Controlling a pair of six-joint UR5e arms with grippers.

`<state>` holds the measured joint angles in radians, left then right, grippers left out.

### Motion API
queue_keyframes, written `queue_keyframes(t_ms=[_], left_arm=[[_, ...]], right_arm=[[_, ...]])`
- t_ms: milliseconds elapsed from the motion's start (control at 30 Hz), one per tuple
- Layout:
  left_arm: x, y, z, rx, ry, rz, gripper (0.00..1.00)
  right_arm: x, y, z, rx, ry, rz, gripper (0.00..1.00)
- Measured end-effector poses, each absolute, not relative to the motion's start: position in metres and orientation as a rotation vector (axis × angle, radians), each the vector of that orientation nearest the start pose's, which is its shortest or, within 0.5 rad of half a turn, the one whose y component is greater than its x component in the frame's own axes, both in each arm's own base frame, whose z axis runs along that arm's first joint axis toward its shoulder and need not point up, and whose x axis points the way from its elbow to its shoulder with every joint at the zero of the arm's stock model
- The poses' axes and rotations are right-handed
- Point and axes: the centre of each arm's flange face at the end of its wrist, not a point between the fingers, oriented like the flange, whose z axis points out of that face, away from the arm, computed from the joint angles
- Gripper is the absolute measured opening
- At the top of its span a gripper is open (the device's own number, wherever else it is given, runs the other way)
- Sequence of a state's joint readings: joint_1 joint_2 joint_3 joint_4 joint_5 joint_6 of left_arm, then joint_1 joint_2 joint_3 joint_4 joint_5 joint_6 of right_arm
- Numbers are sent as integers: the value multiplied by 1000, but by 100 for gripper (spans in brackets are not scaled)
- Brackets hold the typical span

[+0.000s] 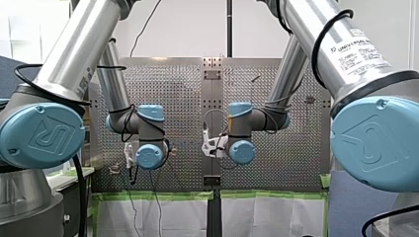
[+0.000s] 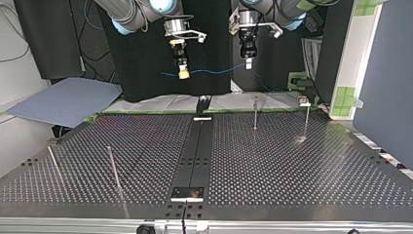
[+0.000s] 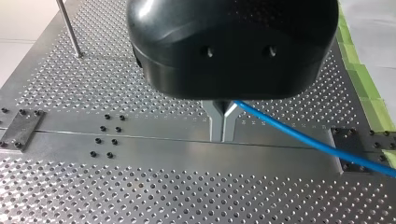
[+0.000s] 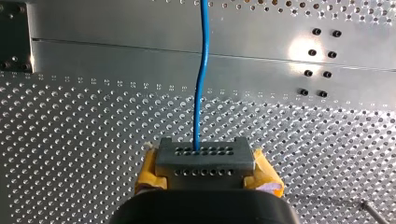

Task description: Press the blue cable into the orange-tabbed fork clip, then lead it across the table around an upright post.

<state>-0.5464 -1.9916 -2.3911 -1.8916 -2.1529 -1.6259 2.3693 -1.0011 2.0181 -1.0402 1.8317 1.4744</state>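
Thin blue cable [image 2: 209,72] is a short span in the air between our two tools, well above the perforated metal desk [image 2: 292,165]. It touches nothing on the desk. (A)

Grips? (B)

The black left tool with metal fingers [image 3: 223,125] is pinched tight on it, and the cable leaves sideways at the tips. The right tool with yellow pads [image 4: 198,154] is clamped on it too, with the cable running straight out ahead. (A)

Clip? (B)

There's a small fixture [image 2: 303,101] at the top view's right, by the desk edge nearest the arms, close to a thin upright metal post [image 2: 307,119]. It's probably the fork clip, but it's too small to confirm the orange tab. (A)

Then we carry the span over there, taut and level. We line it up across the fork slot and come down with one tool on each side, so it seats rather than kinks. (B)

Agreed. The span is short, so we judge clearance to that post the main risk. Firm grips, slow descent, no slack until it's seated. Post routing comes after. (A)
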Motion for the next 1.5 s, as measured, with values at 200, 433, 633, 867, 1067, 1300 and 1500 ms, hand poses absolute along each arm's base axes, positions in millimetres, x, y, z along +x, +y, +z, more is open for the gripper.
queue_keyframes(t_ms=[200, 433, 633, 867, 1067, 1300, 1500], left_arm=[[288, -267, 80, -75, 1562, -19, 0], [288, -267, 80, -75, 1562, -19, 0], [288, -267, 80, -73, 1562, -21, 0], [287, -268, 80, -72, 1562, -21, 0], [287, -268, 80, -72, 1562, -22, 0], [287, -268, 80, -72, 1562, -22, 0], [294, -266, 76, -60, 1578, -9, 0]], right_arm=[[458, -296, 89, 1590, -810, 1545, 0], [458, -296, 89, 1590, -811, 1544, 0], [458, -295, 89, 1590, -810, 1544, 0], [468, -276, 67, 1675, -794, 1501, 0], [467, -265, 39, 1741, -795, 1459, 0], [463, -261, 17, 1781, -801, 1423, 0], [462, -260, 14, 1786, -802, 1419, 0]])
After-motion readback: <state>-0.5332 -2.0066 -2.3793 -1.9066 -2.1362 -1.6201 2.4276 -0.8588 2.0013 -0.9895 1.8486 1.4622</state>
